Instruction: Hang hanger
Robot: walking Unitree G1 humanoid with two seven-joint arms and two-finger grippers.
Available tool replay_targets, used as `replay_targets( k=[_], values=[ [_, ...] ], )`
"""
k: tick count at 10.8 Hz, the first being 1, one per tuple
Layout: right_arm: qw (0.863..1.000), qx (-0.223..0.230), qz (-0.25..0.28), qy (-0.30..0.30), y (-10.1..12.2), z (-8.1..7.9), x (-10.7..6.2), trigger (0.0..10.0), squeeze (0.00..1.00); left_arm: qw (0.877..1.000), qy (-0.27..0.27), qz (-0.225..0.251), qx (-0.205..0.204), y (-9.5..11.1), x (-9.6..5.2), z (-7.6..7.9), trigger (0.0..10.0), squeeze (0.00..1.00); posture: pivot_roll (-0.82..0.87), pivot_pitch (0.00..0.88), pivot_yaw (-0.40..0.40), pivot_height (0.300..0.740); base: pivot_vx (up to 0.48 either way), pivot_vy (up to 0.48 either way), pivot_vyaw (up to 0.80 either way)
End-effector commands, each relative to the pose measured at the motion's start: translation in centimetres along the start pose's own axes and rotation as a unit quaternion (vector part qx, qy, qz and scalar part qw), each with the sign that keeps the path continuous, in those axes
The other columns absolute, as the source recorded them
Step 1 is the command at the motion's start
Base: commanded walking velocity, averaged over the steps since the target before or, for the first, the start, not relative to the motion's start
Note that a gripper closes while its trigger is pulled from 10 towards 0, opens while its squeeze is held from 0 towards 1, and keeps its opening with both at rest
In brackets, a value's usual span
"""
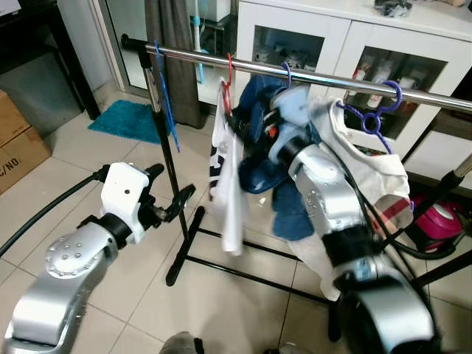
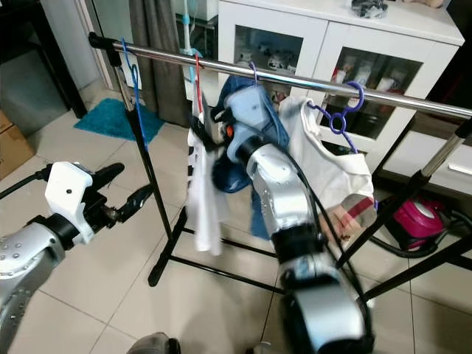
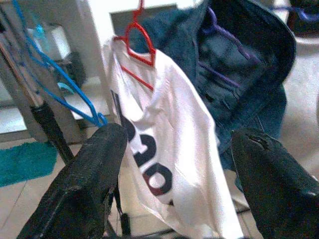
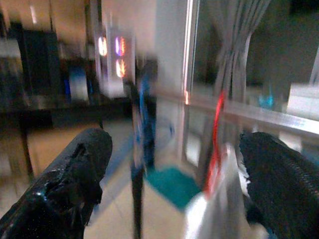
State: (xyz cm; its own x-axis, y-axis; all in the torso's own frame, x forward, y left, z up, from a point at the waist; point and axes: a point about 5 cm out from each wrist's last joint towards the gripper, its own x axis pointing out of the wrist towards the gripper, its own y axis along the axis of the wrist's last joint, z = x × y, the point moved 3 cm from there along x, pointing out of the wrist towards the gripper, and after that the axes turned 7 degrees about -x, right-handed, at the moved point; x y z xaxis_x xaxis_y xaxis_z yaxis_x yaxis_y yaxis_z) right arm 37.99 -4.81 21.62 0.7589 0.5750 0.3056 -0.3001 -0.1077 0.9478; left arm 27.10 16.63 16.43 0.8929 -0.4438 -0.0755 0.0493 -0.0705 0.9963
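While a chrome rail of a black-framed garment rack runs across the scene, 4 hangers are seen hooked over it: a bare blue hanger near the left end, a red hanger carrying a white printed T-shirt, a purple hanger inside a denim jacket, and another purple hanger holding a white garment further right. The right gripper is raised to the rail beside the red hanger, between the T-shirt and the denim jacket; in the right wrist view its 2 black fingers are shown spread wide apart with nothing between them, the red hook and the blue hanger lying blurred beyond. The left gripper is held lower, in front of the rack's upright pole, its fingers parted and empty, pointed at the T-shirt. A teal mat lies on the tiled floor behind, and a white glass-door cabinet stands beyond the rail.
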Motion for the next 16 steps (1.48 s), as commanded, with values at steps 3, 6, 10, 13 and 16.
replay_targets(
  k=[3, 6, 10, 13, 16],
  values=[
    [0.994, 0.054, 0.024, -0.097, 1.1, 2.0, -4.4, 10.0, 0.0, 0.993, 0.091, 0.047, -0.052, 0.4, -0.2, -0.4, 10.0, 0.0, -0.02, 0.0, -0.02, 0.74, 0.0, 0.0, 0.0],
    [0.987, 0.007, -0.115, -0.111, -3.1, 0.4, -10.9, 10.0, 0.0, 0.987, 0.136, 0.052, -0.073, -0.9, -0.9, 1.4, 10.0, 0.0, -0.02, 0.0, -0.054, 0.74, 0.0, -0.19, 0.0],
    [0.981, -0.003, -0.152, -0.123, -4.4, -0.4, -11.6, 10.0, 0.0, 0.988, 0.133, 0.036, -0.069, -2.3, -0.4, 2.1, 10.0, 0.0, 0.0, 0.0, -0.047, 0.74, 0.0, -0.333, 0.0],
    [0.98, 0.015, -0.154, -0.124, -5.1, -0.1, -10.8, 10.0, 0.0, 0.986, 0.144, 0.036, -0.072, -2.6, -0.7, 2.1, 10.0, 0.0, 0.06, 0.0, -0.072, 0.74, 0.0, -0.335, 0.0],
    [0.977, -0.002, -0.179, -0.116, -5.8, 0.2, -10.7, 10.0, 0.0, 0.983, 0.173, 0.003, -0.057, -4.4, -1.6, 1.6, 10.0, 0.0, 0.05, 0.0, -0.082, 0.74, 0.0, -0.11, 0.0]
  ],
)
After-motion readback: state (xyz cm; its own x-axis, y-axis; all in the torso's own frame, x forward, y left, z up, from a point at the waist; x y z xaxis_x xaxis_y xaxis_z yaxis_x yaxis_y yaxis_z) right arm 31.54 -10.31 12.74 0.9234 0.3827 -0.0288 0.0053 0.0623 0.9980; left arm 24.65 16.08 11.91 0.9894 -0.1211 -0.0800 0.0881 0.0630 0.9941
